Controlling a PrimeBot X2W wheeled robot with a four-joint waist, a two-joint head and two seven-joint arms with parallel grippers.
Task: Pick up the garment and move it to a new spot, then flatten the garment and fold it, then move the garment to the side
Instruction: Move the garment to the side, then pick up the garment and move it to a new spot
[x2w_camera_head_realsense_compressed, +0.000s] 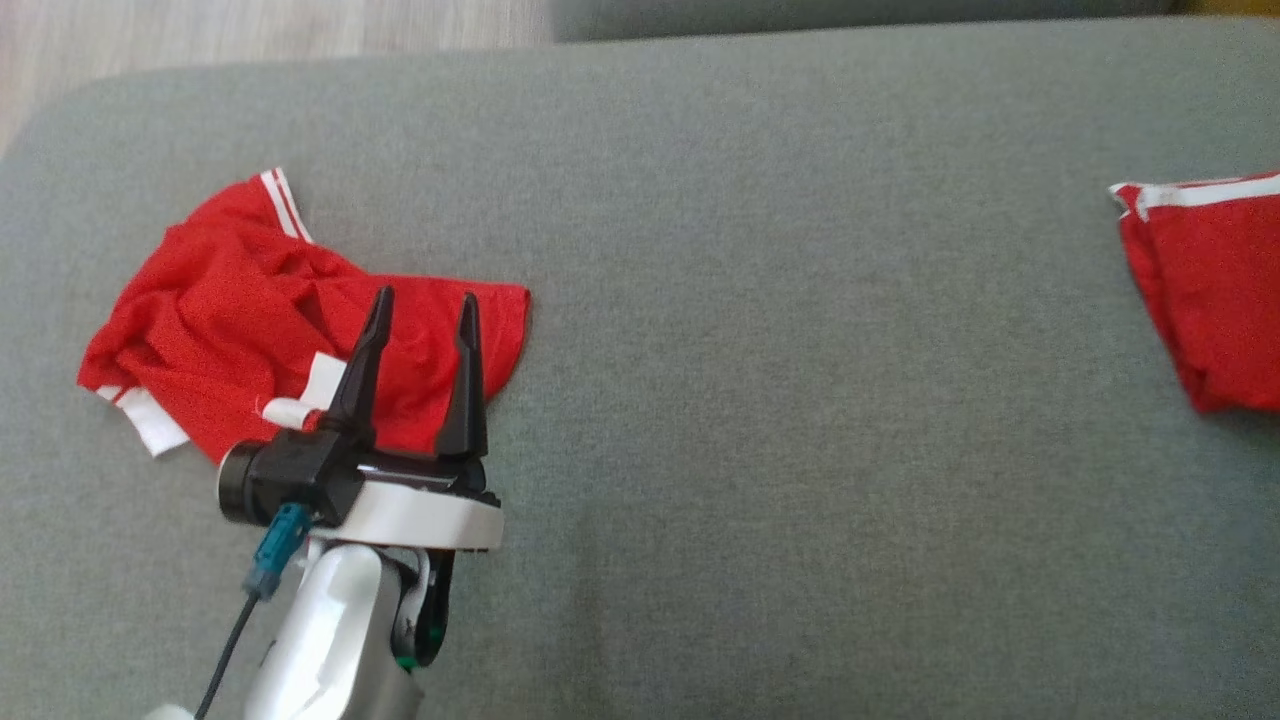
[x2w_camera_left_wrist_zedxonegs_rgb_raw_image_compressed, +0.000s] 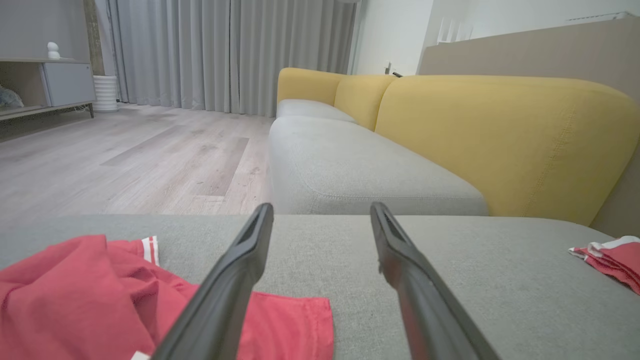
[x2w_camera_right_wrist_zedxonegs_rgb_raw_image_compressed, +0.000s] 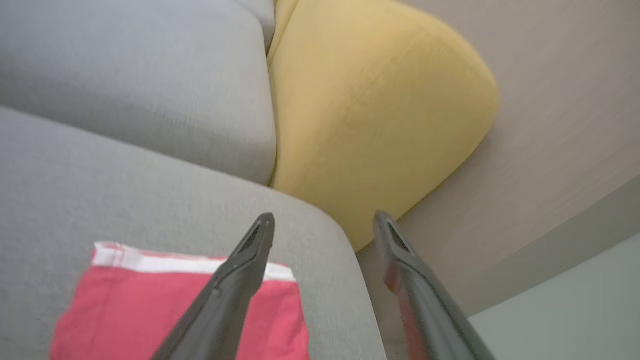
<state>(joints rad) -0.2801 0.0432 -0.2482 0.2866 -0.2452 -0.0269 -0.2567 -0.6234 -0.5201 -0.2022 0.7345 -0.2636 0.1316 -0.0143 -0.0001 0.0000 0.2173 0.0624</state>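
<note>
At left, crumpled red garment (x2w_camera_head_realsense_compressed: 250, 330) on the grey cushion (x2w_camera_head_realsense_compressed: 800, 400), likely soft, light and limp, best pinched at a white-striped hem or corner; over its near right edge, left gripper (x2w_camera_head_realsense_compressed: 426, 294) spread wide, holding nothing; far right, folded red garment (x2w_camera_head_realsense_compressed: 1210, 290), right gripper (x2w_camera_right_wrist_zedxonegs_rgb_raw_image_compressed: 325, 215) wide above it, empty.

I could read nothing anywhere — no words, brands or numbers. The white tag (x2w_camera_head_realsense_compressed: 325, 380) on the crumpled red garment (x2w_camera_head_realsense_compressed: 220, 300) was too small for me to make out.
</note>
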